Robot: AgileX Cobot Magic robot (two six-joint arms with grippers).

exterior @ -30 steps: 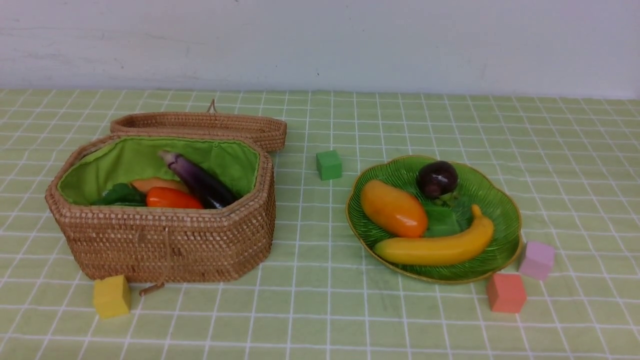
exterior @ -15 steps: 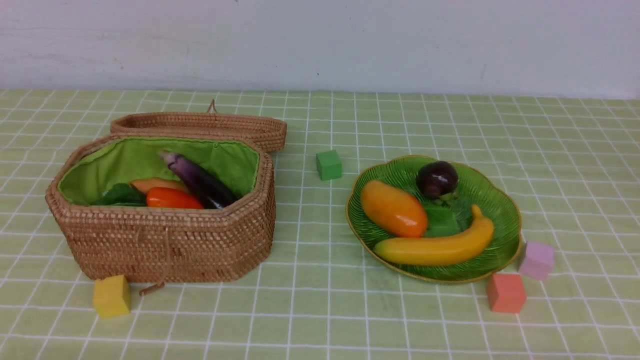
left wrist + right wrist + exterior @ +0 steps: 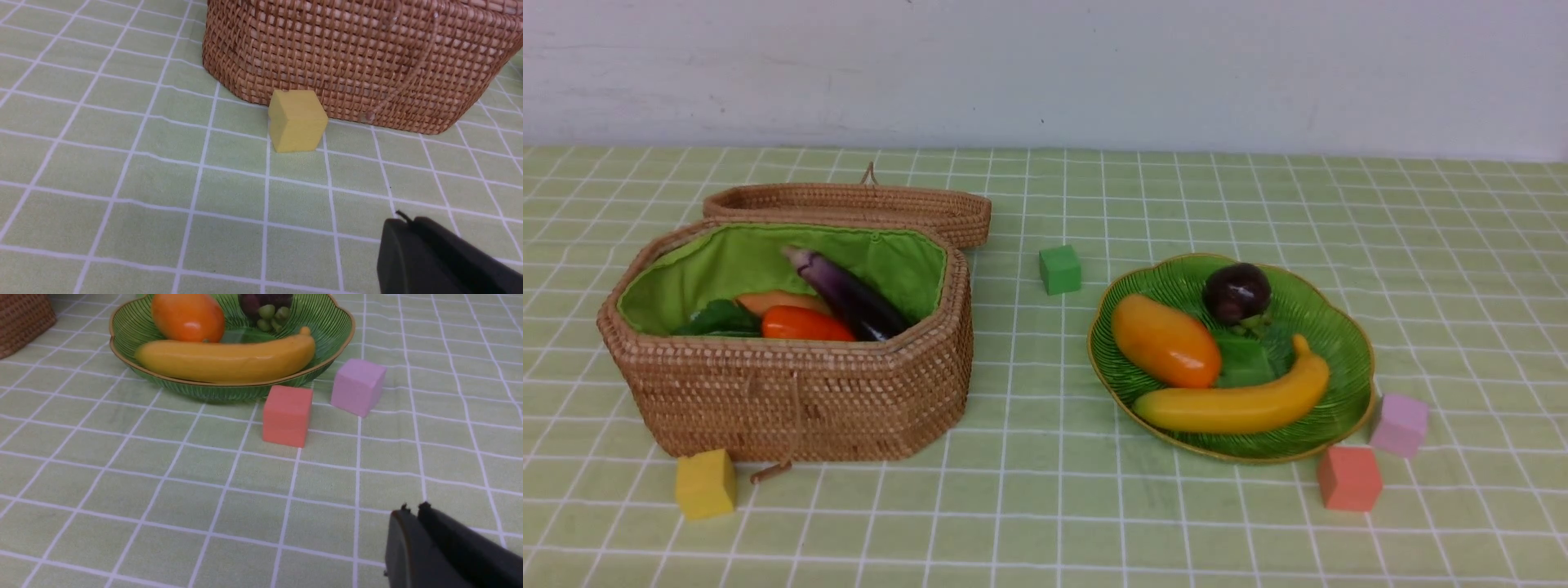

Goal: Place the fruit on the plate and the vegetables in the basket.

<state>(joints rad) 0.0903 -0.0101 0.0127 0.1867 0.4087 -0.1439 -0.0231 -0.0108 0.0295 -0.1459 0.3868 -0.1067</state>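
The green ribbed plate [image 3: 1168, 278] holds the yellow banana [image 3: 1233, 400], the orange-yellow mango [image 3: 1164, 341] and the round dark fruit [image 3: 1237, 291]. Inside the open wicker basket [image 3: 792, 392] lie the purple eggplant [image 3: 845, 294], the orange carrot [image 3: 805, 324], a tan potato [image 3: 780, 300] and a green gourd [image 3: 719, 318], partly hidden by the wall. Neither arm shows in the front view. My left gripper [image 3: 408, 222] is shut and empty, low over the cloth near the basket [image 3: 367, 61]. My right gripper [image 3: 412, 510] is shut and empty, short of the plate [image 3: 335, 322].
The basket lid [image 3: 849, 208] lies behind the basket. A green cube [image 3: 1059, 269] sits between basket and plate. A yellow cube [image 3: 705, 483] stands at the basket's front left corner. A salmon cube [image 3: 1349, 478] and a pink cube [image 3: 1399, 425] sit by the plate's front right rim.
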